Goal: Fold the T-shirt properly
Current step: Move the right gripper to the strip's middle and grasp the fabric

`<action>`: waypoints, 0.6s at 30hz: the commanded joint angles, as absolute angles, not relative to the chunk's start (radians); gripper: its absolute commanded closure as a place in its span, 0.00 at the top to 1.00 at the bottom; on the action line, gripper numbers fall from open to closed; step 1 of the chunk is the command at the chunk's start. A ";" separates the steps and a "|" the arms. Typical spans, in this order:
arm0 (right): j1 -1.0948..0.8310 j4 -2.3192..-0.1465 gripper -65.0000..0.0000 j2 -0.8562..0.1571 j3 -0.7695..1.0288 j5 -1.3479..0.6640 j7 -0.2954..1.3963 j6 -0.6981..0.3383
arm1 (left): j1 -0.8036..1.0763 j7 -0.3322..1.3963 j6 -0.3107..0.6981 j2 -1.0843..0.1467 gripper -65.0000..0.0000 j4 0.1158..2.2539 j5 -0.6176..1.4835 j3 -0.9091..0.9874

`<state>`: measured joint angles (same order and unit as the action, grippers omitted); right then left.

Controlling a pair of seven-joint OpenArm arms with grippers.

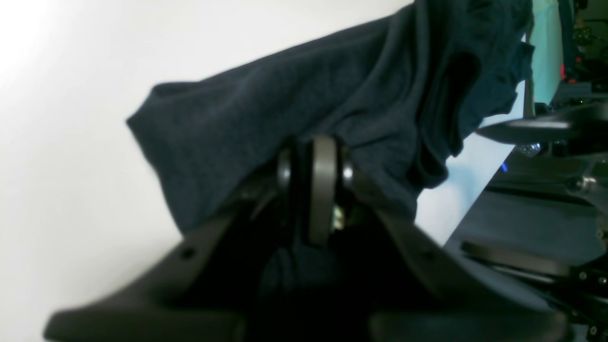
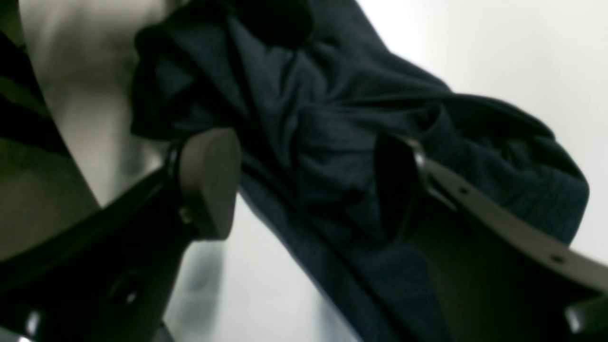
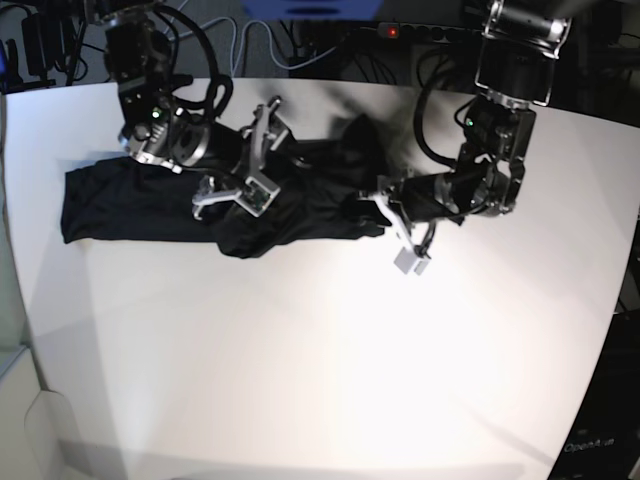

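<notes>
The T-shirt [image 3: 150, 205], dark charcoal and wrinkled, lies bunched across the back left of the white table [image 3: 340, 350]. Its right end reaches my left gripper [image 3: 382, 207]. In the left wrist view that gripper [image 1: 316, 175] is shut, with a fold of the T-shirt [image 1: 294, 95] pinched between its pads and rising from them. My right gripper [image 3: 258, 155] hovers over the middle of the garment. In the right wrist view its jaws [image 2: 304, 185] stand wide apart, and rumpled T-shirt fabric [image 2: 332, 128] lies across the gap without being clamped.
Cables and a power strip [image 3: 400, 30] run along the table's back edge. The table's left edge [image 3: 20, 300] curves toward the front. Dark equipment [image 1: 546, 228] sits beyond the table's side in the left wrist view.
</notes>
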<state>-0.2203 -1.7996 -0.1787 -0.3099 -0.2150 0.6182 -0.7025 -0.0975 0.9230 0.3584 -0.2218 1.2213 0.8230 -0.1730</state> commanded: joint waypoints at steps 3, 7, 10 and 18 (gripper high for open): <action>-0.211 -1.816 0.68 -0.173 -0.309 -0.228 0.596 -0.698 | -0.091 0.974 0.314 -0.234 0.09 1.216 0.725 -0.174; -0.199 -1.813 0.68 -0.170 -0.309 -0.228 0.595 -0.698 | -0.091 0.974 0.314 -0.234 0.09 1.216 0.725 -0.174; -0.194 -1.811 0.67 -0.160 -0.309 -0.229 0.595 -0.698 | -0.091 0.974 0.314 -0.234 0.09 1.216 0.725 -0.174; -0.173 -1.776 0.67 -0.127 -0.311 -0.229 0.595 -0.698 | -0.091 0.974 0.314 -0.234 0.09 1.216 0.725 -0.174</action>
<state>-0.1833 -1.7615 -0.1314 -0.3092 -0.2146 0.6212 -0.7025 -0.0975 0.9230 0.3580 -0.2211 1.2213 0.8227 -0.1730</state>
